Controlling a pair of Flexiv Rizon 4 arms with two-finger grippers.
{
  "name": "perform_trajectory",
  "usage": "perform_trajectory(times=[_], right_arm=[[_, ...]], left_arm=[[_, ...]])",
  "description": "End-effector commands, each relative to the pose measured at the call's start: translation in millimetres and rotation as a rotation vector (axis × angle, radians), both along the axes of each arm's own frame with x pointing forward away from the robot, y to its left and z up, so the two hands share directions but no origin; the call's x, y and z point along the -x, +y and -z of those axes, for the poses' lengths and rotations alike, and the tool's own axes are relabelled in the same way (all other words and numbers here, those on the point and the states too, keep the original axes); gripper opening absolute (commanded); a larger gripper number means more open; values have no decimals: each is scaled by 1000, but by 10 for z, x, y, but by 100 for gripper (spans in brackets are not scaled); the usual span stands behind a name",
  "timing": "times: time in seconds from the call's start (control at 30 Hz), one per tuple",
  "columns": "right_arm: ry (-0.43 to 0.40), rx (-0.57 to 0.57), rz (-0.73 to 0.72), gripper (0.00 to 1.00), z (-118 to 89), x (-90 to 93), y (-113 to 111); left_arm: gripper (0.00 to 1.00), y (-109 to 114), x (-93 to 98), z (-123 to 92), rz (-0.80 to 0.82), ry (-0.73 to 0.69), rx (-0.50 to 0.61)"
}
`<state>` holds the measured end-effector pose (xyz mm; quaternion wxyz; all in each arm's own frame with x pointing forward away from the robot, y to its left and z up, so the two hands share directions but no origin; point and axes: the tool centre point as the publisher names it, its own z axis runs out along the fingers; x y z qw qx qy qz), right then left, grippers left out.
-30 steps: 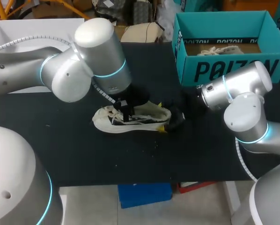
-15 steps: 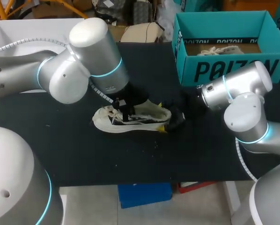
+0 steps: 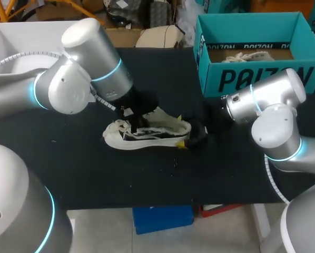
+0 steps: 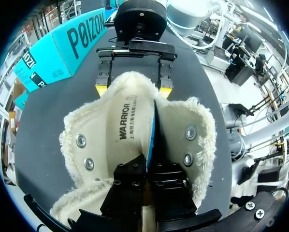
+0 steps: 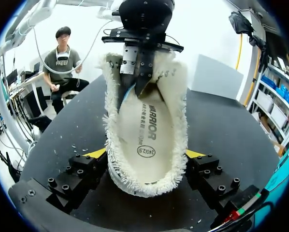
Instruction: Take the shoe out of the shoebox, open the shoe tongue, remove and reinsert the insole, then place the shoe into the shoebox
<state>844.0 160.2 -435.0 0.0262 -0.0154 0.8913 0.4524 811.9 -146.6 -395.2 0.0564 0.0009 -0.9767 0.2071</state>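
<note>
A cream fleece-lined shoe [image 3: 147, 138] stands upright mid-table, toe to the left. My left gripper [image 3: 132, 120] is over its opening, shut on the front end of the insole [image 4: 130, 121], whose blue underside edge is raised off the shoe's floor. My right gripper [image 3: 189, 134] holds the heel, its yellow tips pressed against both sides of the shoe [image 5: 176, 111]. In the right wrist view the printed insole [image 5: 147, 130] runs from the heel up to the left gripper [image 5: 135, 79]. The teal shoebox [image 3: 252, 79] stands open at the back right.
A second shoe [image 3: 249, 54] lies inside the shoebox. Small white fluff specks [image 3: 173, 163] dot the black table top [image 3: 84, 174] in front of the shoe. The table's front edge runs close below.
My left arm has swung leftward and its gripper has drawn slightly left with the insole end. The shoe and the right arm have stayed put.
</note>
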Motion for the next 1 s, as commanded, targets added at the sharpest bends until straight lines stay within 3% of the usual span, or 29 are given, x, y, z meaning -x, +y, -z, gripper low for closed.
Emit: perform_trajectory(times=[0.03,0.27,0.53,0.6,0.67,1.0], right_arm=[[0,1,1,0,65,-46,-78],[0,1,1,0,65,-46,-78],[0,1,1,0,65,-46,-78],[0,1,1,0,65,-46,-78],[0,1,1,0,65,-46,-78],[0,1,1,0,65,-46,-78]], left_arm=[[0,62,24,-54,4,10,-2],[0,35,24,-48,18,26,-2],[25,-1,35,-61,37,28,-3],[6,-9,36,-60,40,29,-6],[0,-11,35,-60,40,31,-7],[0,-39,44,-46,69,58,11]])
